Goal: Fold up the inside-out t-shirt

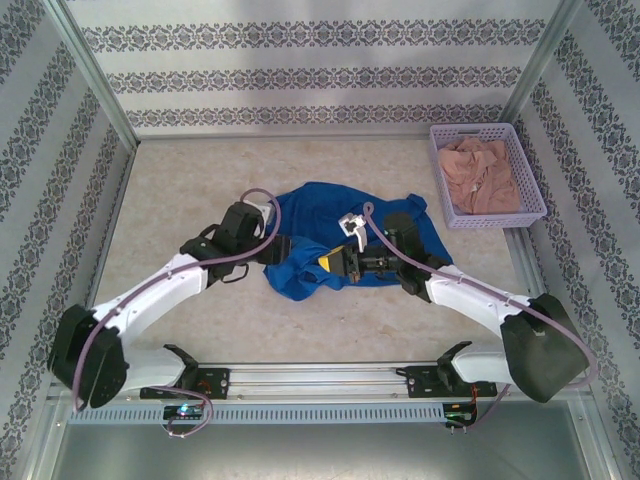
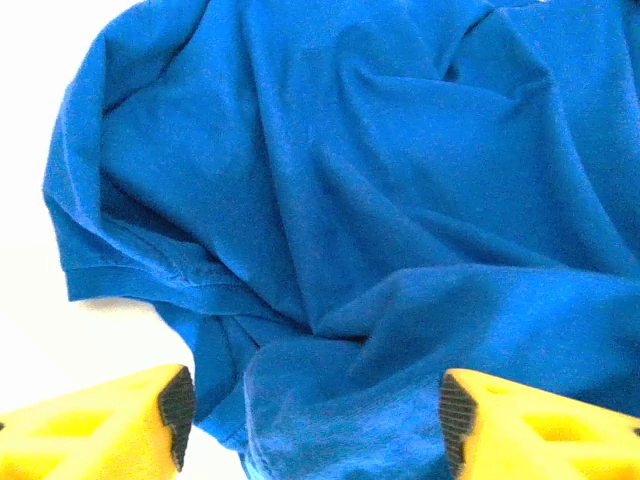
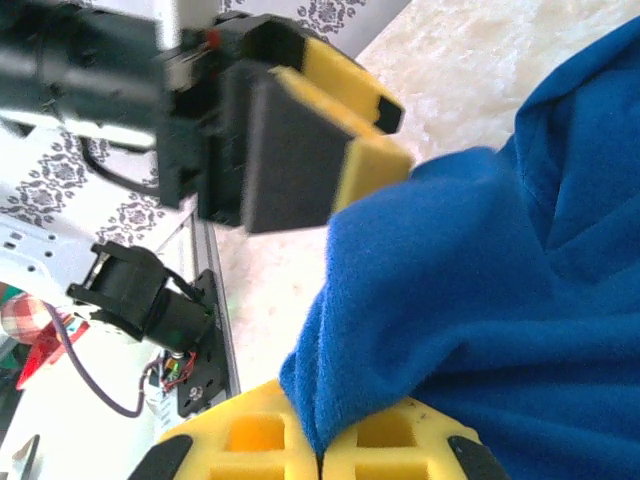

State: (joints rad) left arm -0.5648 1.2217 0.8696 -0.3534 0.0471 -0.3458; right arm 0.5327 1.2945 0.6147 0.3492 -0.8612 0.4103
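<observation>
**A:** Grip first: what does each gripper have?

**B:** The right gripper point(image 3: 320, 455) is closed tight on a fold of the t-shirt point(image 3: 480, 330), pinched at the edge of the bundle. The left gripper point(image 2: 315, 420) stands with its jaws wide apart. A ridge of blue cloth lies between them, but neither side presses on it, so it holds nothing.

**A:** And the shirt itself?

**B:** It lies in a crumpled heap about mid-table, between the two wrists, with only its far part laid fairly flat. From the left wrist a hemmed edge point(image 2: 140, 275) shows at the left, probably a sleeve, and deep creases run across the body. The table point(image 1: 180, 180) is pale and marbled. At its far right corner a basket point(image 1: 497, 223) holds a pinkish-beige garment point(image 1: 480, 175), well apart from the shirt and no part of this job.

**A:** So which step is this?

**B:** An early one, I'd say: spreading out, not folding yet. No clean fold can be made on a heap like that.

**A:** Next move?

**B:** I judge the left gripper should close on an edge, hem or sleeve, opposite the right one's hold. Then the two draw apart to pull the cloth flat on the table. It calls for catching one layer only. Taking the ridge between the jaws might gather several layers and leave the bundle bunched.
</observation>
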